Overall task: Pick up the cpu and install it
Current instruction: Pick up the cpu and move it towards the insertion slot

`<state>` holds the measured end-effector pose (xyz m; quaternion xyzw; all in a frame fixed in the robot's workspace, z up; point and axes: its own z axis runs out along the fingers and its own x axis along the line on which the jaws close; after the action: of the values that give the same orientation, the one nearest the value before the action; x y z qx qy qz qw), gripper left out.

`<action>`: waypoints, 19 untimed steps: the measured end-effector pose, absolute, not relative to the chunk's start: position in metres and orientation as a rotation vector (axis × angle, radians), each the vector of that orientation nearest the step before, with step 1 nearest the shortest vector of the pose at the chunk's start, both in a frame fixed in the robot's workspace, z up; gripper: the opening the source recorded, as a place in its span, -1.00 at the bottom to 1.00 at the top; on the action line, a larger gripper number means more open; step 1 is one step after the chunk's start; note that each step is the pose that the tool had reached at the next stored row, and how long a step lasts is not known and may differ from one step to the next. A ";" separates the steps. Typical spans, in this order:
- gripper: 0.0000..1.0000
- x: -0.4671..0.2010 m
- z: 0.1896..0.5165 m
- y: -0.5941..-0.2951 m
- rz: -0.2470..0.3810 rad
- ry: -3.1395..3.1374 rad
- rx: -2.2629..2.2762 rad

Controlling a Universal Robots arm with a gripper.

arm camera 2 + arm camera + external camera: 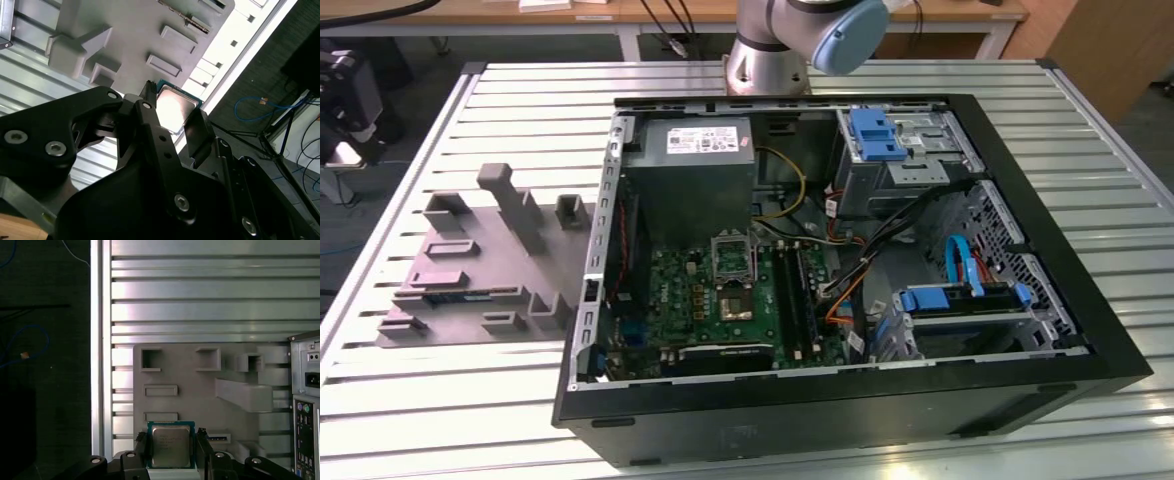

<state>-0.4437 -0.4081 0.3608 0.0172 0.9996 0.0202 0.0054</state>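
The cpu (pixel 171 446) is a small square chip with a silvery top and a thin green rim. It sits between the two black fingers of my gripper (pixel 171 438), which is shut on its opposite edges. It hangs well above the grey parts fixture (pixel 200 395). In the second wrist view the cpu (pixel 175 107) shows again in the gripper (pixel 174 114), with one fingertip (pixel 150 97) against its side. On the motherboard in the exterior view, the metal-framed socket (pixel 734 258) lies inside the open PC case (pixel 1067 260).
The grey fixture (pixel 480 265) with raised blocks and pockets lies on the slatted table (pixel 467 400), at the exterior view's left of the case. The case's rear panel (pixel 306 405) borders the fixture. Cables, drive bays (pixel 901 140) and a power supply (pixel 700 170) crowd the case.
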 end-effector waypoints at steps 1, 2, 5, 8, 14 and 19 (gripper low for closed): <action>-0.06 -0.443 0.361 -0.408 0.063 3.130 0.054; -0.06 -0.443 0.361 -0.408 0.063 3.130 0.054; -0.06 -0.443 0.361 -0.408 0.063 3.130 0.054; -0.06 -0.443 0.364 -0.408 0.063 3.130 0.054; -0.06 -0.443 0.373 -0.408 0.063 3.130 0.054; -0.06 -0.443 0.380 -0.408 0.063 3.130 0.054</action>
<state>-0.4429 -0.4081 0.3798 0.0172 0.9996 0.0202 0.0054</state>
